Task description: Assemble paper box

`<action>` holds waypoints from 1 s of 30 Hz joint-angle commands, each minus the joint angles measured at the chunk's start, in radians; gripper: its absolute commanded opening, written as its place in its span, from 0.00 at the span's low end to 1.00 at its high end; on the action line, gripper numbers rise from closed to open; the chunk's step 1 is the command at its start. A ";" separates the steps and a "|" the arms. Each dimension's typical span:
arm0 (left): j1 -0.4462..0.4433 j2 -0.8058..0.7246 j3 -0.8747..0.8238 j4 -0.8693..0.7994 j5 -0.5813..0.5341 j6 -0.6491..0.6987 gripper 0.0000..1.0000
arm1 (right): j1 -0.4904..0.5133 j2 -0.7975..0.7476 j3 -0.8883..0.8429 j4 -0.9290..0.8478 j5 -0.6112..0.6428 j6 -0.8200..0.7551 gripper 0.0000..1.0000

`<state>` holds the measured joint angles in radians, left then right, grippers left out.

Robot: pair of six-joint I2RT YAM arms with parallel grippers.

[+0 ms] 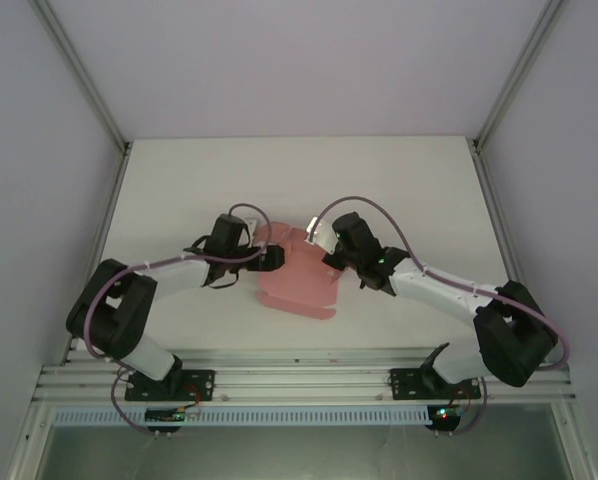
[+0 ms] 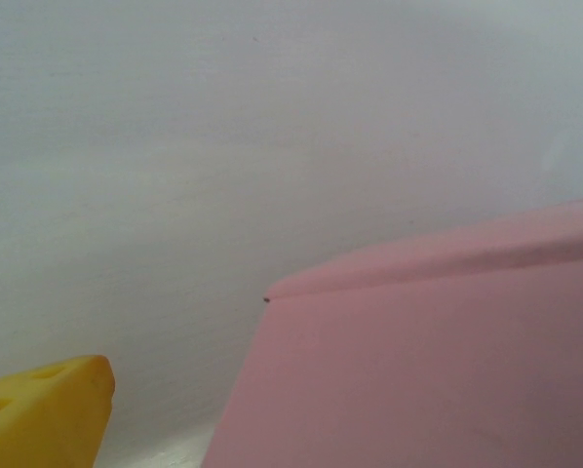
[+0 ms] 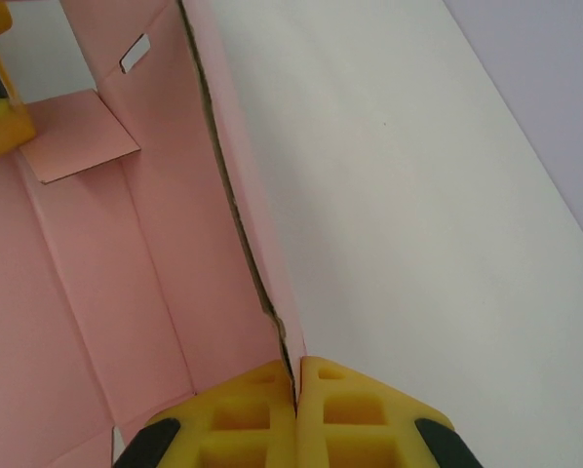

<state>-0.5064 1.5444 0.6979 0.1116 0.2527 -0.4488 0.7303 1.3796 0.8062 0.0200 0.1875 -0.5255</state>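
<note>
The paper box [image 1: 297, 285] sits mid-table [image 1: 179, 180] between the 2 arms. It is partly folded, with walls raised but the shape not yet locked. The right gripper [image 3: 296, 388] is clamped on the top edge of 1 upright side wall [image 3: 223, 195], with the thin pink card pinched between its yellow pads [image 3: 355, 419]. The left gripper [image 1: 270, 258] stands at the box's opposite side with its jaws wide apart and nothing in them. In its own wrist view, 1 yellow finger [image 2: 48, 414] hovers just beside the card, and whether it touches cannot be told. The step in hand looks like holding 1 wall upright while the neighbouring panels are brought in. An inner flap [image 3: 77, 141] lies folded across the floor at the far corner, and a small cut slot [image 3: 134, 54] shows in the wall above it. The next move probably calls for the free left fingers to press or tuck a panel toward that slot while the right grip keeps its wall steady (gently, since card this thin would likely buckle or tear at the crease). No brand, label or writing can be read anywhere; the card is plain pink.
</note>
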 commanded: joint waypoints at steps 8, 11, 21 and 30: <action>0.026 -0.284 -0.095 -0.086 -0.047 0.027 1.00 | -0.005 0.040 0.086 -0.113 0.118 -0.177 0.00; 0.042 -0.418 -0.133 -0.143 -0.093 0.033 0.99 | -0.006 0.063 0.124 -0.144 0.143 -0.207 0.00; 0.131 -0.750 -0.247 -0.265 -0.211 -0.019 1.00 | 0.056 0.187 0.145 -0.013 0.327 -0.417 0.00; 0.147 -0.669 -0.243 -0.242 -0.233 -0.042 1.00 | 0.102 0.331 0.154 0.086 0.447 -0.503 0.00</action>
<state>-0.3695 0.8413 0.4393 -0.1307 0.0357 -0.4805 0.8204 1.6833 0.9504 0.0555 0.5686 -0.9699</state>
